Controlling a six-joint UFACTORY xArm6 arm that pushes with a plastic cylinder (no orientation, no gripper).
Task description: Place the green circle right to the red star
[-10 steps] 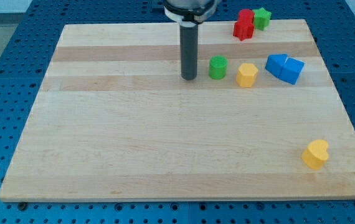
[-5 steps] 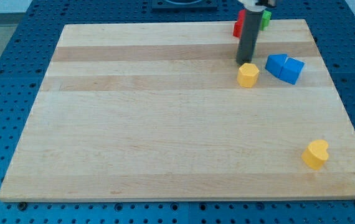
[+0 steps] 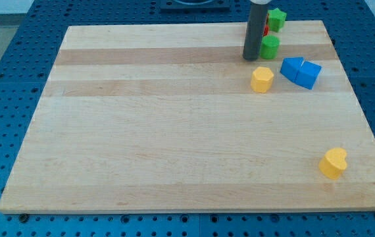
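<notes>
My tip (image 3: 250, 58) touches the left side of the green circle (image 3: 270, 47) near the view's top; it holds nothing. The circle stands upright. The rod hides most of the red star (image 3: 266, 31).

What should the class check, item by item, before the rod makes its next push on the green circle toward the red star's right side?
1. My tip shows against the board: ok.
2. My tip is beside the green circle, at its left in the view, seemingly touching: ok.
3. Red star position: cannot tell, since the rod hides nearly all of it, leaving only a red sliver.
4. Green circle is right of the red star: cannot tell; it sits just below and right of the sliver.
5. Green block at the view's top stands close above the circle: not ok, little room.
6. Yellow block and blue blocks lie apart, below the circle: ok.
</notes>
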